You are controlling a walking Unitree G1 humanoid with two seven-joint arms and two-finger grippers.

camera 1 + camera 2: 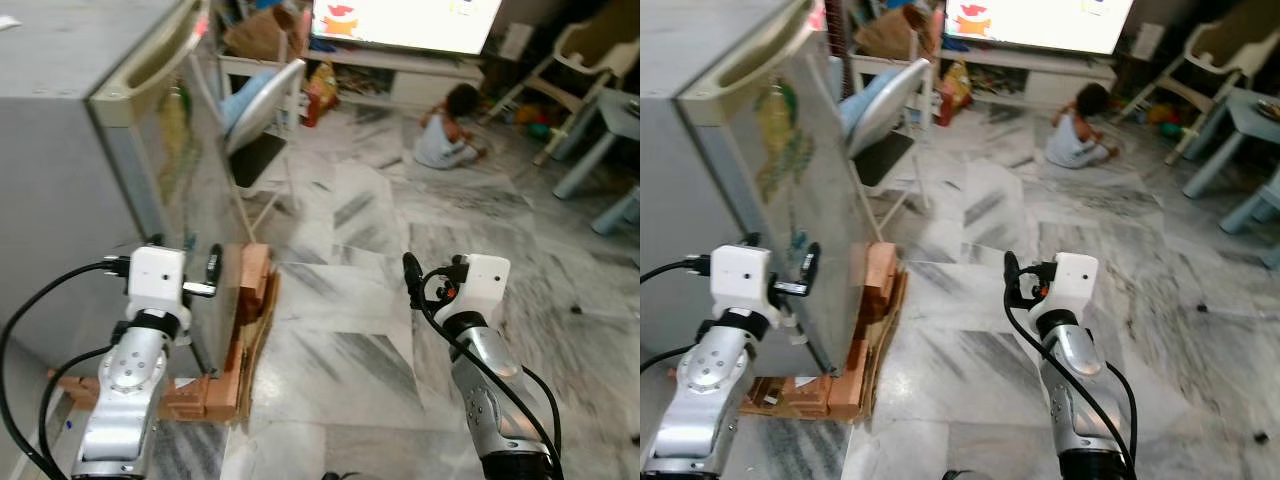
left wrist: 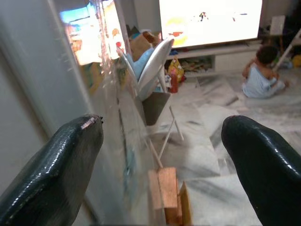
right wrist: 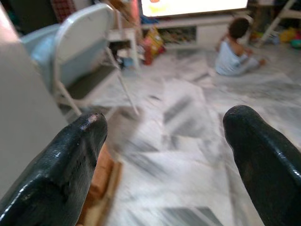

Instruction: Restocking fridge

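The grey fridge (image 1: 60,140) stands at my left with its door shut; the door front (image 1: 190,160) carries stickers and a long handle recess (image 1: 150,60) at the top. My left gripper (image 1: 185,262) is open right at the side edge of the door, one finger (image 2: 56,165) on the grey side and the other finger (image 2: 263,160) out in front of the door. My right gripper (image 1: 440,275) hangs open over the marble floor (image 1: 350,330), apart from the fridge, with nothing between its fingers (image 3: 61,165).
Wooden blocks and cardboard (image 1: 245,310) prop the fridge's base. A white folding chair (image 1: 262,110) stands just beyond the door. Farther off, a child (image 1: 445,130) sits on the floor before a bright TV (image 1: 400,20). A blue table (image 1: 600,130) is at the right.
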